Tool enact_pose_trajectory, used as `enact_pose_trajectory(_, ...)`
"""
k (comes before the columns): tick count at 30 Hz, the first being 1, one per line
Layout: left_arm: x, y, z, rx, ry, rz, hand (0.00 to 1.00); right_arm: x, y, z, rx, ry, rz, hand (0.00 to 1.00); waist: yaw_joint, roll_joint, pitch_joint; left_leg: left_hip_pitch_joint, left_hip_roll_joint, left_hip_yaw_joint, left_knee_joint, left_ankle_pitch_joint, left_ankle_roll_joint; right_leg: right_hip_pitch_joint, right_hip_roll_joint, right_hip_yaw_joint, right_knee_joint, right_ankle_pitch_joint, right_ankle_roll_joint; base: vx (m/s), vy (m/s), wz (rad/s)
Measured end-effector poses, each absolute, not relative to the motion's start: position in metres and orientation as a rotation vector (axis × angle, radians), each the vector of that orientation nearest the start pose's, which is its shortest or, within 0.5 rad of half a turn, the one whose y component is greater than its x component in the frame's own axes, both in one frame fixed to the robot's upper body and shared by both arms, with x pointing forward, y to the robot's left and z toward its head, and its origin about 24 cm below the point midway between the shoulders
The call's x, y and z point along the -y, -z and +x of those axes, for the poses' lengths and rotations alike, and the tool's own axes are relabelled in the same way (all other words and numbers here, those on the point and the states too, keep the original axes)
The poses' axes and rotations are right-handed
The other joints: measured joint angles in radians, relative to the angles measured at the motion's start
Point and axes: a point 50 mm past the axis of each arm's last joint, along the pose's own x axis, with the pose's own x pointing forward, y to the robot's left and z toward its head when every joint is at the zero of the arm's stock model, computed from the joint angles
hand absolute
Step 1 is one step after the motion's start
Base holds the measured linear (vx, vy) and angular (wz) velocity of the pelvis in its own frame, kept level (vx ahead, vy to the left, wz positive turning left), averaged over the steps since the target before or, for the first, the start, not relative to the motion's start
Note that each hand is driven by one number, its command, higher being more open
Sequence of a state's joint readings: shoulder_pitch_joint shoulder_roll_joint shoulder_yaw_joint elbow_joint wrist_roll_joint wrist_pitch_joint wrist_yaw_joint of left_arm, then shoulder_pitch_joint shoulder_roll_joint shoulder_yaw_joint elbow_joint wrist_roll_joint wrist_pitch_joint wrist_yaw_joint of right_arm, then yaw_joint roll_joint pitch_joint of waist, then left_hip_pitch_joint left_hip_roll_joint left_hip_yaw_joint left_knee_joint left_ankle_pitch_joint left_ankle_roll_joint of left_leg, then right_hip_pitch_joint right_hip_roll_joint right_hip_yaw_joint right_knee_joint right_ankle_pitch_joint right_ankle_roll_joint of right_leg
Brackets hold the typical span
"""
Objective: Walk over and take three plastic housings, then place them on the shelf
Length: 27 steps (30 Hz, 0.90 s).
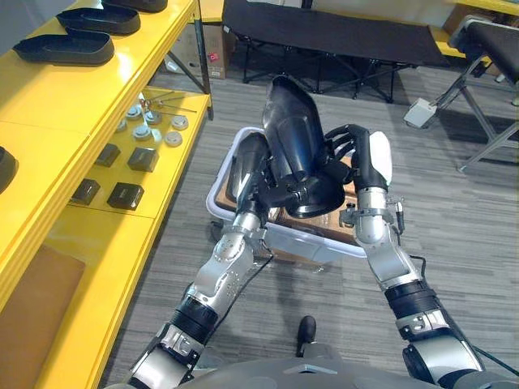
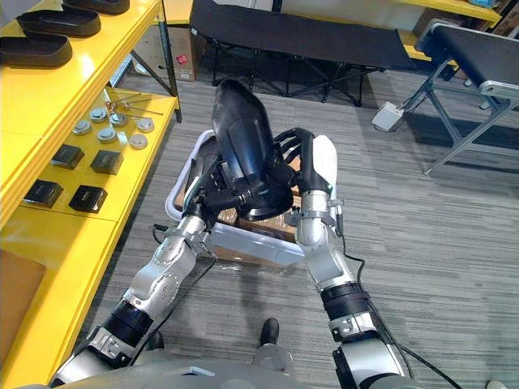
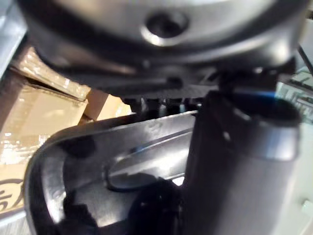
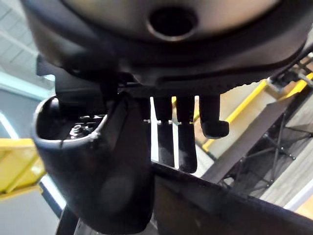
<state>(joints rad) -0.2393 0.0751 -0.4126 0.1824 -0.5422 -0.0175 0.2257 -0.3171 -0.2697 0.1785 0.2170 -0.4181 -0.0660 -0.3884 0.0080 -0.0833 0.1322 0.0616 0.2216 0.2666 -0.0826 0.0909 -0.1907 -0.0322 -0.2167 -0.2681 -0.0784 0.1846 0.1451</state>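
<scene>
The right hand, with the left point(image 2: 217, 194) open beside it, is clamped on one black housing point(image 1: 293, 130), held above the bin point(image 1: 324, 243). Other housings point(image 1: 65, 47) lie along the shelf's point(image 1: 49, 97) top edge, so this one probably awaits placing.

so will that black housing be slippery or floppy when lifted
Probably stiff: the plastic housing holds its shell shape gripped at its lower end. Likely slippery, given its glossy sheen. Possibly tippy, since it stands tall above the left robot hand and right robot hand.
</scene>
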Motion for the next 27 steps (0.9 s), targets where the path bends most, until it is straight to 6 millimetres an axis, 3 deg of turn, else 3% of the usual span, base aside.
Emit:
enact_pose_trajectory(12,-0.082,-0.028,0.284,-0.213,0.066,-0.431,1.0,0.134,-0.068,0.291,0.3,0.029,-0.633,0.0,-0.011,-0.009,-0.02,0.002,-0.002,0.001,0.017,-0.011,0.003,0.01,-0.003,-0.001,-0.001,0.001,0.0,0.0,0.0,0.0)
enact_pose_trajectory(13,-0.083,-0.026,0.284,-0.234,0.056,-0.478,0.0,0.133,-0.066,0.29,0.293,0.016,-0.633,0.0,-0.012,-0.009,-0.021,0.002,-0.001,0.002,0.024,-0.014,0.003,0.012,-0.003,0.0,-0.001,0.001,0.0,0.0,0.0,0.0)
enact_pose_trajectory(17,-0.081,-0.013,0.283,-0.323,0.071,-0.718,0.0,0.128,-0.055,0.281,0.254,-0.013,-0.584,0.0,-0.012,-0.008,-0.036,0.003,-0.001,0.003,0.028,-0.017,0.003,0.014,-0.004,0.0,-0.001,0.001,0.0,0.0,0.0,0.0)
enact_pose_trajectory(22,-0.075,-0.001,0.278,-0.369,0.167,-0.976,0.0,0.122,-0.061,0.277,0.303,-0.011,-0.541,0.0,-0.014,-0.008,-0.036,0.013,-0.001,0.012,0.027,-0.023,0.001,0.014,-0.005,0.005,-0.001,0.001,0.0,-0.01,0.003,-0.06)
enact_pose_trajectory(27,-0.075,-0.004,0.278,-0.316,0.243,-0.999,0.0,0.123,-0.067,0.272,0.358,0.006,-0.517,0.0,-0.022,-0.012,-0.04,0.016,-0.001,0.016,0.027,-0.027,0.001,0.015,-0.005,0.006,-0.001,0.001,0.0,0.0,0.0,-0.01)
